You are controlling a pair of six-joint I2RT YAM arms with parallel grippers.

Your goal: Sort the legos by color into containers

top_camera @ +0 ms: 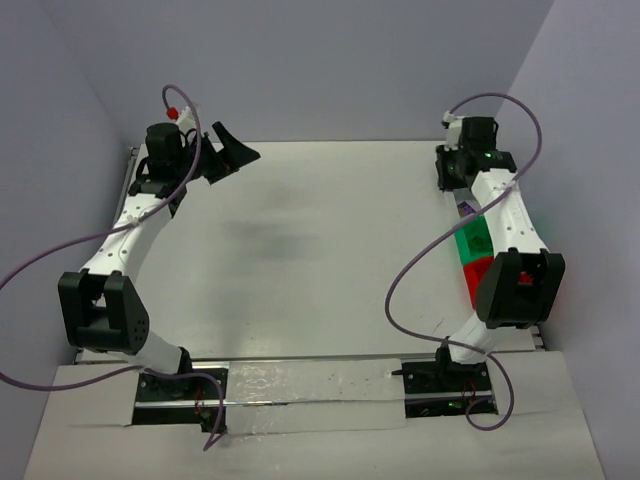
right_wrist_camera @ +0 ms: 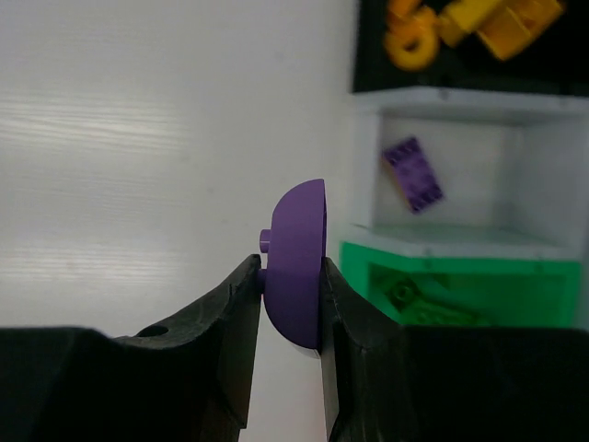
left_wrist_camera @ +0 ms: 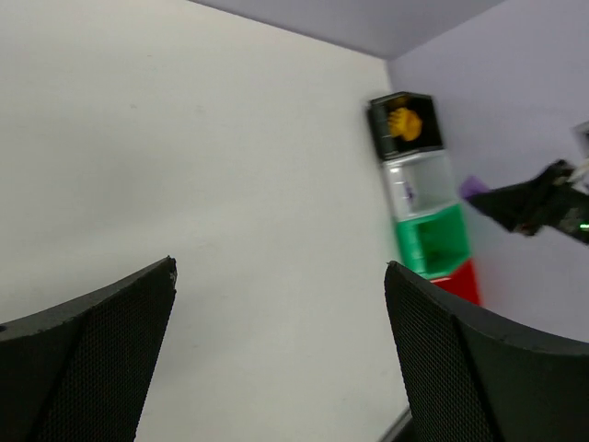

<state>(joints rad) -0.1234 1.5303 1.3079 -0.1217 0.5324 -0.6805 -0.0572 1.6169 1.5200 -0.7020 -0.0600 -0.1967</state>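
My right gripper (right_wrist_camera: 290,267) is shut on a purple rounded lego piece (right_wrist_camera: 296,249), held on edge above the table just left of the bin row. In the right wrist view the black bin (right_wrist_camera: 363,46) holds orange-yellow pieces (right_wrist_camera: 479,23). The white bin (right_wrist_camera: 442,99) holds a purple brick (right_wrist_camera: 412,173). The green bin (right_wrist_camera: 460,253) holds green pieces (right_wrist_camera: 405,295). In the top view my right gripper (top_camera: 444,183) is at the back right beside the black bin and the white bin. My left gripper (top_camera: 225,155) is open and empty at the far left.
The left wrist view shows the bin row against the right wall: black (left_wrist_camera: 405,124), white (left_wrist_camera: 419,184), green (left_wrist_camera: 433,241), red (left_wrist_camera: 460,281). No loose bricks show on the white table (top_camera: 300,250). The right arm hides part of the bin row in the top view.
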